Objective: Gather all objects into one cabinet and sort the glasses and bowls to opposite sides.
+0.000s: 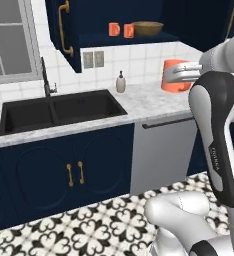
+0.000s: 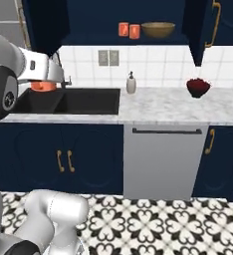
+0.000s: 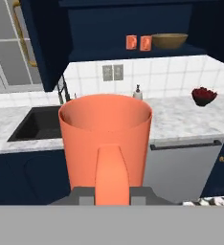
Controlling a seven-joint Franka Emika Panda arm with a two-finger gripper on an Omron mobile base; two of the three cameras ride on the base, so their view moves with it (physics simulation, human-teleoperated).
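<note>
Orange mug (image 3: pixel 106 139) held upright in the air, handle toward the hand, open top up. Gripper (image 3: pixel 113 194) clenched on the mug's handle, out in front of the counter (image 1: pixel 139 102) and above it. Arm (image 1: pixel 216 135) standing tall from the floor, then bent forward, hand held level and aimed at the wall. Up high, open navy wall cabinet (image 3: pixel 133 28) with two more orange mugs (image 3: pixel 138 42) side by side on its shelf, and the brown wooden bowl (image 3: pixel 169 40) just to their right. Below on the counter, white soap bottle (image 2: pixel 131 83) beside the black sink (image 2: pixel 68 101). Farther right, dark bowl of red fruit (image 2: pixel 198 87). Grey dishwasher (image 2: pixel 162 162) under the counter.
</note>
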